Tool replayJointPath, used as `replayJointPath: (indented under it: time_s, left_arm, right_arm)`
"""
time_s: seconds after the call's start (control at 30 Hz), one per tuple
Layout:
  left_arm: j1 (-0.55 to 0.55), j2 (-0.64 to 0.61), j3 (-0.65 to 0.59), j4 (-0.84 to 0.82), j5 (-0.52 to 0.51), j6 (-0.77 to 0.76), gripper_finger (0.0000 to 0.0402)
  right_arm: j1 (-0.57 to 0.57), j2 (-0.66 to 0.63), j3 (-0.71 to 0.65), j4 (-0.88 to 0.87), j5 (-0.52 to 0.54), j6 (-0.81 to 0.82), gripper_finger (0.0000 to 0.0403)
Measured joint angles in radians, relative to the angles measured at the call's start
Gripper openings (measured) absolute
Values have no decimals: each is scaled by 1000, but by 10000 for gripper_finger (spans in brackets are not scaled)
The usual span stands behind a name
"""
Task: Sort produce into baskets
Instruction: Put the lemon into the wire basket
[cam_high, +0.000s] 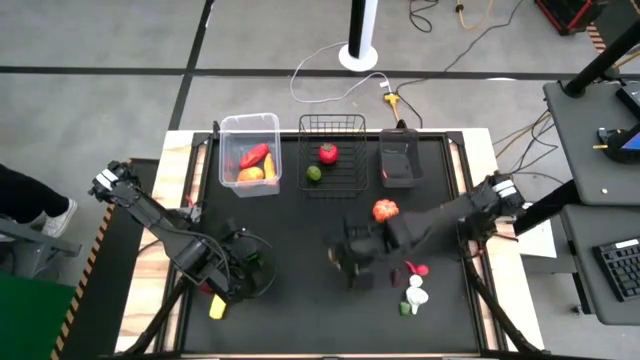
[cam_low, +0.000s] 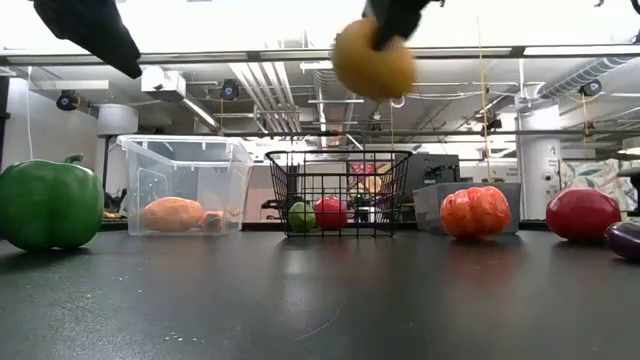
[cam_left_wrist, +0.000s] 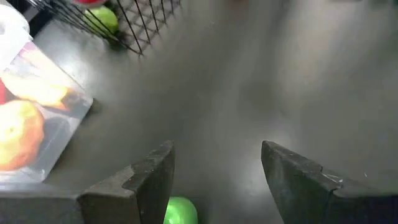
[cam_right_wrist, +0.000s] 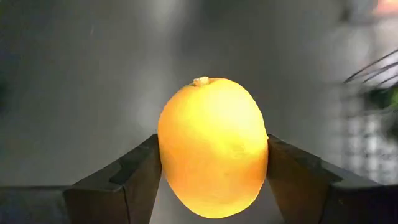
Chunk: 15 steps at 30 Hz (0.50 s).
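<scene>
Overhead, hard to make out: yellow lemon (cam_right_wrist: 213, 149) almost hidden beneath the right gripper (cam_high: 345, 262) near mid-table; plain only in the right wrist view, pinched between both fingers (cam_right_wrist: 127, 180), and in the low view, lifted well clear of the black tabletop (cam_low: 320, 300). Left gripper (cam_left_wrist: 214, 186) low at the near left, fingers spread around nothing, a green pepper (cam_low: 48, 204) partly cut off just beneath. Clear tub (cam_high: 250, 150) at the far edge with orange and red pieces; wire basket (cam_high: 332, 155) beside it with a red tomato (cam_high: 328, 153) and a green lime (cam_high: 313, 173); dark bin (cam_high: 400, 160) to the right, contents unreadable. Orange pumpkin (cam_high: 386, 210) standing loose in front of the bin. Small red, white and green pieces (cam_high: 415, 290) bunched near the right front, too small to name. Open black surface between gripper and baskets.
</scene>
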<state>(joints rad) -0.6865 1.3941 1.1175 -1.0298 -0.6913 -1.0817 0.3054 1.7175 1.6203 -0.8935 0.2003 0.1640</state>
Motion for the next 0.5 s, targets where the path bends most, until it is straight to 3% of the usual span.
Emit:
replayJointPath:
  time_s: [0.23,0.5]
  left_arm:
    - [0,0,0,4,-27,0,221]
    - [0,0,0,7,-27,0,221]
  right_arm:
    - [-193,-9,74,68,11,-150,249]
    - [-434,13,116,59,10,-210,249]
